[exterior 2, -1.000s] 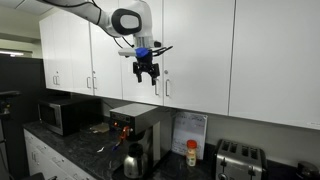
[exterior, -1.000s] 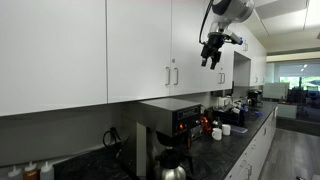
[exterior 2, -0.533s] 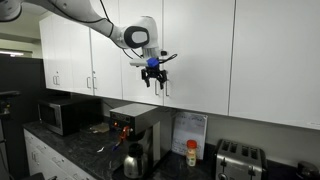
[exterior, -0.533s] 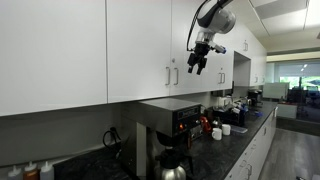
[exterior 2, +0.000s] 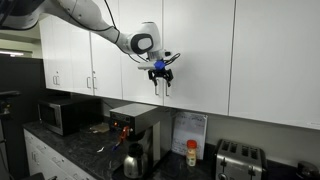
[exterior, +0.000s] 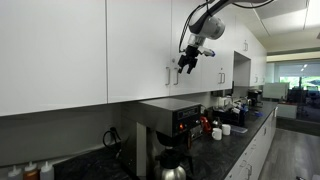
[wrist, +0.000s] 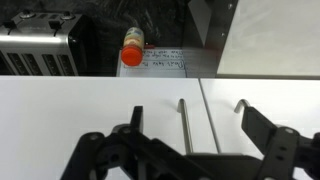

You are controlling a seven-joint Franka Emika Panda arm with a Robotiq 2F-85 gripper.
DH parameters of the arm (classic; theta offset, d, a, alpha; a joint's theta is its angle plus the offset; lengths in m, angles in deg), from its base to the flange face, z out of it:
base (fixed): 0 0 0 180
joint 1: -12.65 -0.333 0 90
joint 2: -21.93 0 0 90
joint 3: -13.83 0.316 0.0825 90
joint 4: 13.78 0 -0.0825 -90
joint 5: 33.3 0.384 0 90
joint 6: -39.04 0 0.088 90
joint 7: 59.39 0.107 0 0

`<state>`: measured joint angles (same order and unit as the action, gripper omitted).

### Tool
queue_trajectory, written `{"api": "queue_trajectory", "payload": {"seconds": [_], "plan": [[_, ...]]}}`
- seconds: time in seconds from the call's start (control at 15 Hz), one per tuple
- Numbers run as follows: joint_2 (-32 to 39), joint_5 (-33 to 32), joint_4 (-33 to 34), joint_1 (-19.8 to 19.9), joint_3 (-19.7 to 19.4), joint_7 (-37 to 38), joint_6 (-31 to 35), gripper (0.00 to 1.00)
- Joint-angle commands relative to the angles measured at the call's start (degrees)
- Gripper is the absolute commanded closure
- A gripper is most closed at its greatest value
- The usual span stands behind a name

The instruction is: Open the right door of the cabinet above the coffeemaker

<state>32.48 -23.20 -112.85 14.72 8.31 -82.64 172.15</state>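
Note:
The white cabinet's right door (exterior 2: pixel 200 50) hangs above the silver coffeemaker (exterior 2: pixel 135 135), and both also show in an exterior view, door (exterior: pixel 203 82) and coffeemaker (exterior: pixel 172 122). Two thin metal handles sit side by side at the seam. The right door's handle (exterior 2: pixel 166 87) also shows in an exterior view (exterior: pixel 177 75). My gripper (exterior 2: pixel 161 73) is open and empty, just in front of the handles and slightly above their middle; it also shows in an exterior view (exterior: pixel 186 65). In the wrist view the open fingers (wrist: pixel 200 135) frame both handles; that picture stands upside down, so the right door's handle (wrist: pixel 184 125) lies left of the seam.
A toaster (exterior 2: pixel 236 158), an orange-capped bottle (exterior 2: pixel 191 152) and a microwave (exterior 2: pixel 62 115) stand on the dark counter. More white cabinet doors run to both sides. The left door's handle (exterior 2: pixel 157 87) is right beside the right one.
My gripper has moved closer to the cabinet and in toward the pair of handles, dropping slightly. It stays open. The doors stay shut.

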Motion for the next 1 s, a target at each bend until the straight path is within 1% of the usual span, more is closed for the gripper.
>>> {"api": "queue_trajectory", "payload": {"seconds": [0.0, 0.27, 0.33, 0.4, 0.6, 0.67, 0.93], "plan": [[2.53, 1.29, 3.15, 2.08, 2.5, -1.56, 2.51, 0.0], [3.49, 1.54, 3.93, 2.64, 3.7, -1.51, 4.99, 0.0], [3.71, 1.63, 3.95, 2.83, 3.96, -1.52, 5.69, 0.25], [3.77, 1.59, 3.72, 2.99, 4.13, -1.66, 6.48, 0.26], [3.8, 1.88, 3.3, 3.52, 4.65, -1.97, 8.16, 0.49], [3.78, 2.12, 3.06, 3.71, 4.85, -2.18, 8.91, 0.55], [4.17, 3.71, 2.58, 4.25, 6.05, -2.68, 13.38, 0.83]]}}
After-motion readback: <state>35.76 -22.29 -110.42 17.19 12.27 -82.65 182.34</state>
